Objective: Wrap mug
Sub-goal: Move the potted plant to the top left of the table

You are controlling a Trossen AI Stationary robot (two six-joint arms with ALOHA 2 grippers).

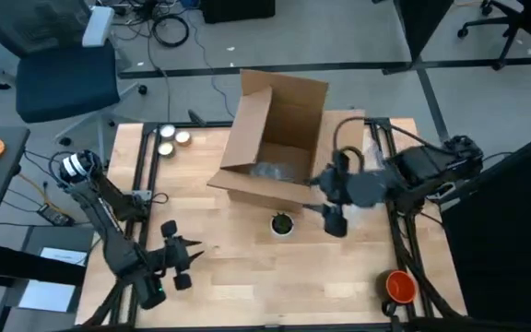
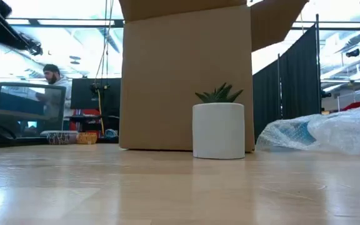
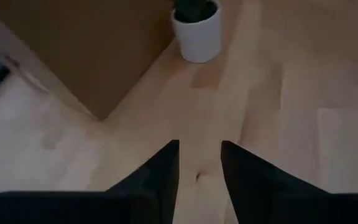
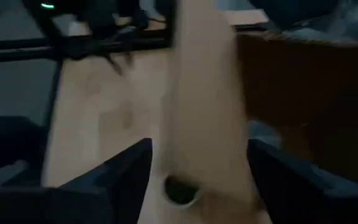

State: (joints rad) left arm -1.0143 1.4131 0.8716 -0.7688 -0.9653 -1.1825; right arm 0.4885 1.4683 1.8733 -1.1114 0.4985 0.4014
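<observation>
Wrapping not begun. No mug clearly identified: an orange round object (image 1: pixel 400 286) sits at the near right corner of the surface (image 1: pixel 247 286), well apart from both arms. It may be the mug, but I cannot confirm this.

Cardboard box (image 1: pixel 275 138) is open, mouth up and flaps splayed, at the back centre. Matte brown board with creased edges, presumably placed to receive the wrapped item.

Bubble wrap (image 2: pixel 330 134) lies crumpled right of the box, clear and glossy with a bluish patch, near the right arm as the wrapping stock.

White pot (image 2: pixel 218 130), a smooth cylinder with a small spiky green plant, stands just in front of the box. Judged bystander clutter.

Right end effector (image 1: pixel 336 221) is at the box's front right corner, beside the pot. Fingers (image 4: pixel 126 171) are spread wide and grip nothing. A pale cardboard edge runs between them in the wrist view; contact cannot be told.

Left end effector (image 3: pixel 199 144) waits at the near left above bare wood, aimed towards the pot. Fingers slightly parted, empty.

Two shiny round items (image 1: pixel 168 136) sit at the back left
</observation>
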